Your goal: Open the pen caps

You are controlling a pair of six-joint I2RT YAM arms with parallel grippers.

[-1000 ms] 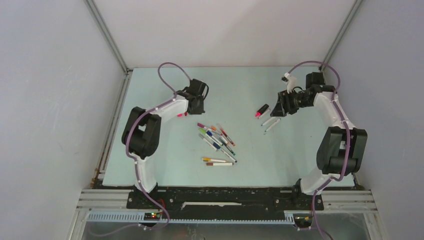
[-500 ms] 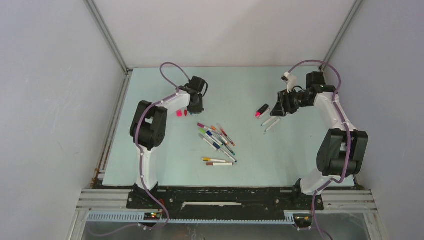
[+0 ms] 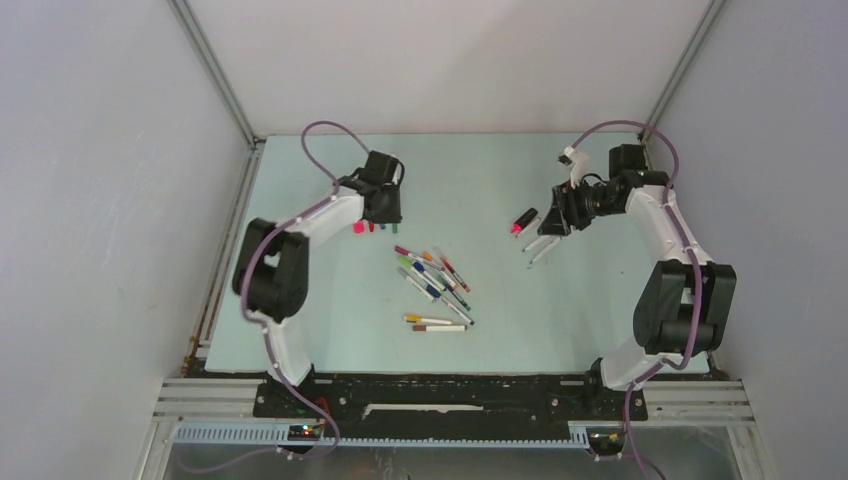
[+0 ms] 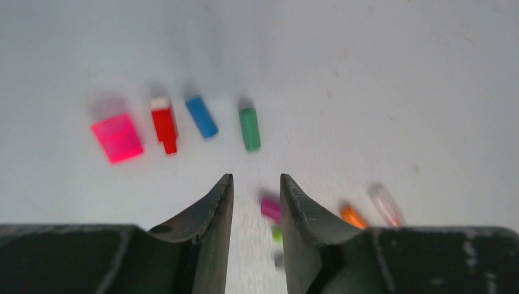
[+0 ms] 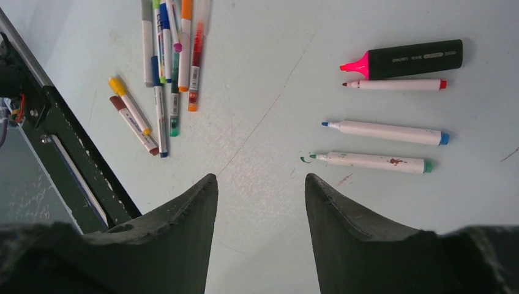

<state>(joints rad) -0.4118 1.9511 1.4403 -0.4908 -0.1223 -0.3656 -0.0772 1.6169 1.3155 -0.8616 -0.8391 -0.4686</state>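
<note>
Left end effector [image 4: 256, 177] and right end effector [image 5: 260, 177] gape empty over table [image 3: 480, 170] between grey walls [image 3: 100, 200].

Hardly any writing shows, and none of it can be read. The black highlighter [image 5: 416, 58] lies in the right half of the counter [image 5: 269, 202], toward its far edge. It carries a line of small white print along its barrel, with letters too small to make out. The bundle of pens [image 5: 171, 61] sits at the middle of the counter. There, a white barrel [image 5: 158, 27] bears dark lettering running lengthwise, also illegible. The orange-ended pen [image 5: 194, 76] near it has a small dark block of fine print or a barcode on a white patch. The left wrist view is blurred, and the overhead view is too distant for any lettering.
</note>
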